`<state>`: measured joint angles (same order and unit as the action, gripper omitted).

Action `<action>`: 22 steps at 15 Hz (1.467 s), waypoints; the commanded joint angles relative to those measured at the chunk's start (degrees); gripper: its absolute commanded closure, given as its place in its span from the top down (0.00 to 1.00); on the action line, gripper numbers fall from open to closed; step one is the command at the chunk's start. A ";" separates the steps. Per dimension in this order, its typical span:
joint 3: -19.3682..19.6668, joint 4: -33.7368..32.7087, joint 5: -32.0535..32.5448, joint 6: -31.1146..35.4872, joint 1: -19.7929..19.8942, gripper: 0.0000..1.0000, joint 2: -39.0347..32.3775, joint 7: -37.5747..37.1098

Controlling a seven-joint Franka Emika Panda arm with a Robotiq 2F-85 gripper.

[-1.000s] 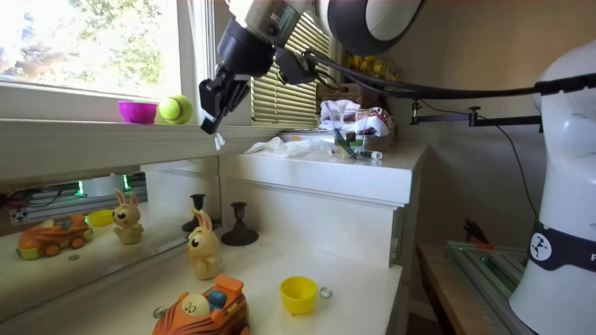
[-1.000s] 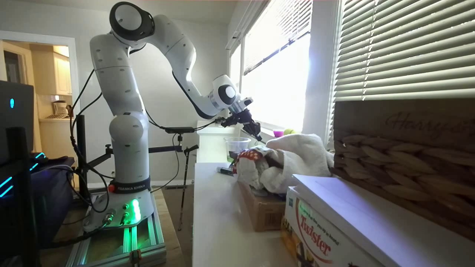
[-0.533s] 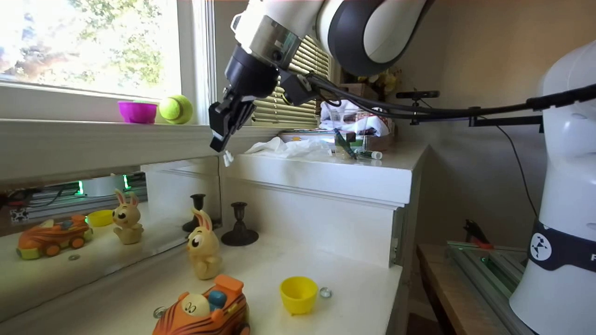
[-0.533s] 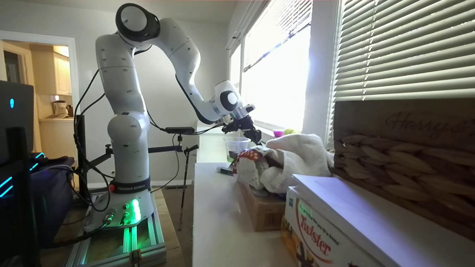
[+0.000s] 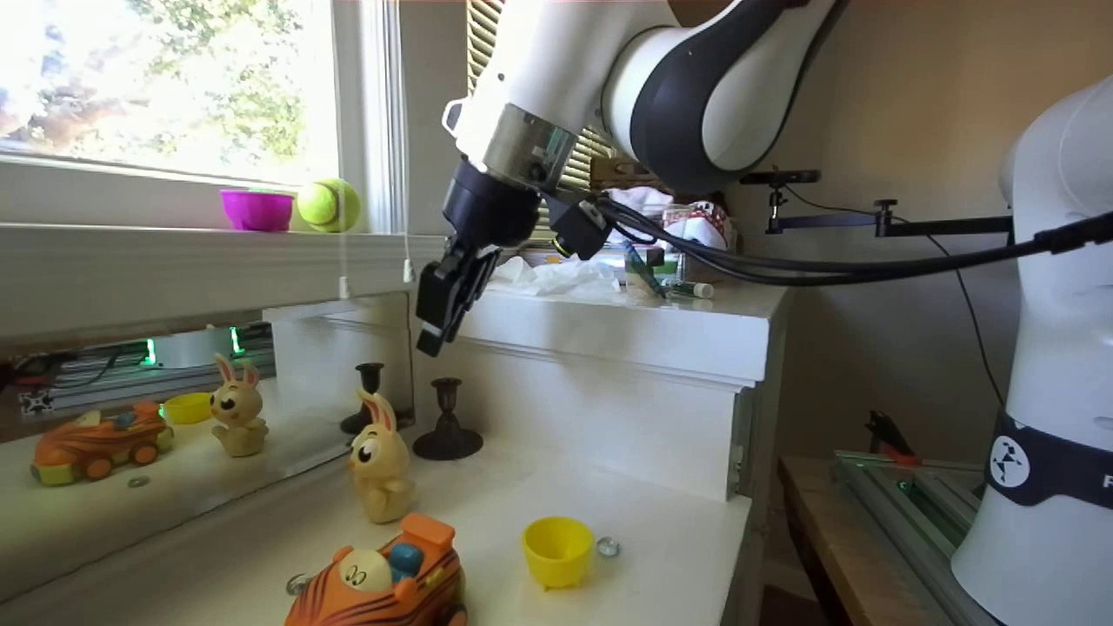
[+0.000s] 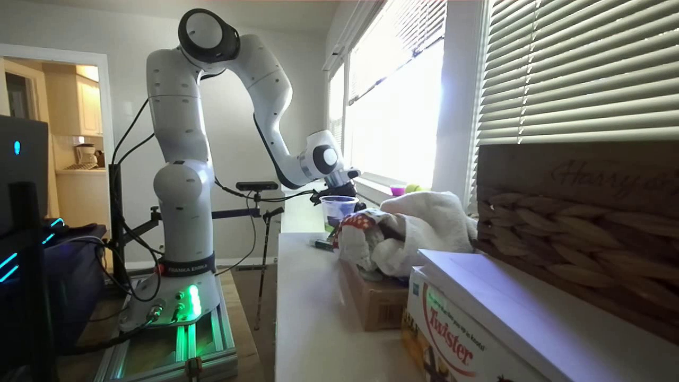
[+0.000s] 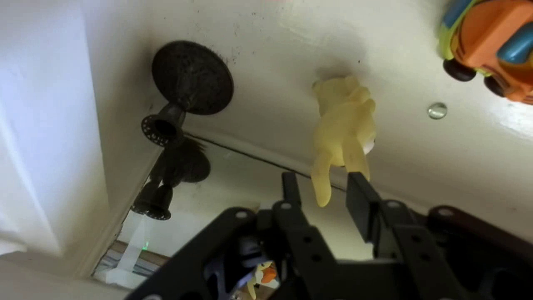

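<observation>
Gripper (image 7: pixel 322 183), parted partway and empty, is hovering at the wrist view's lower centre; toy rabbit (image 7: pixel 343 125), right of centre, is standing upright, possibly toppling if misaligned fingers (image 7: pixel 362 204) bump it.

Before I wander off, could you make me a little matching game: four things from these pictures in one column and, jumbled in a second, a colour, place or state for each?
Things
1. Toy rabbit
2. Candlestick
3. Tennis ball
4. Toy car

Colours, places, states
A. Orange with dark stripes
B. On the windowsill, beside a magenta cup
C. Cream-coloured, long-eared, not held by the open jaws
D. Dark, holding no candle

Right pairs: 1-C, 2-D, 3-B, 4-A
</observation>
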<state>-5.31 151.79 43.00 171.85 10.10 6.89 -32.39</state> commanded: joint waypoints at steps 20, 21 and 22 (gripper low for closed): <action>1.32 -14.38 -30.13 -48.72 -7.61 1.00 26.86 20.58; 1.78 -15.36 -30.38 -50.31 -6.92 1.00 26.94 20.24; 2.15 -16.37 -30.31 -52.64 -6.01 1.00 26.71 19.75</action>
<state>-4.07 138.69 13.98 124.74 1.92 33.80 -12.56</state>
